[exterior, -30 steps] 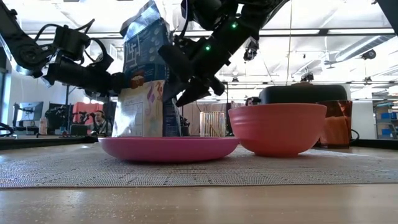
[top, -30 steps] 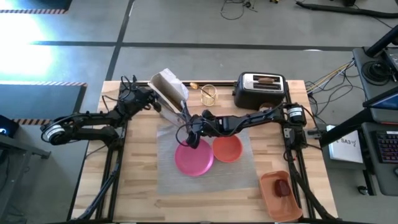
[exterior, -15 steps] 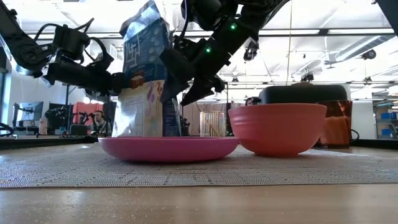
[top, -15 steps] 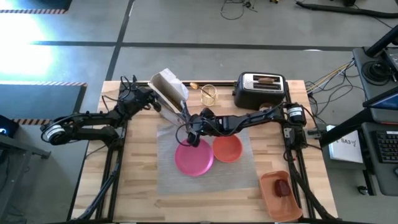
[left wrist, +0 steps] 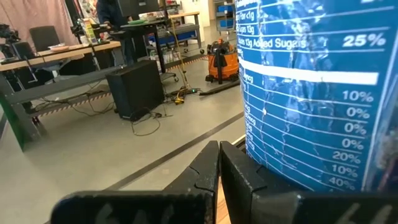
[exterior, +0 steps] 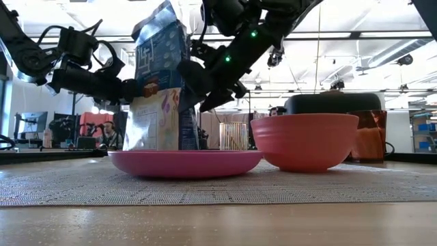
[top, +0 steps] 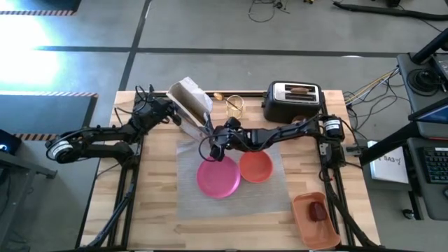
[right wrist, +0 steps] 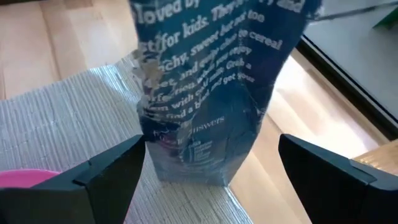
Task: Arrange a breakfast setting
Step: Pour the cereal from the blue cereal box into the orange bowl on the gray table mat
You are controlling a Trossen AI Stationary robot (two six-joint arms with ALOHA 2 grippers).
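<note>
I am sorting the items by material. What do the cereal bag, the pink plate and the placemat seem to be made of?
Cereal bag: likely thin glossy plastic or foil film, crinkled and shiny. Pink plate: probably smooth matte plastic, evenly coloured. Placemat: seemingly woven vinyl or fibre, with a fine ribbed grey texture.

Right gripper (top: 212, 137) has shifted off the plate's (top: 218, 178) far edge toward the cereal box (top: 189, 105) near the table's far edge; its fingers have spread wider, now flanking the box.
</note>
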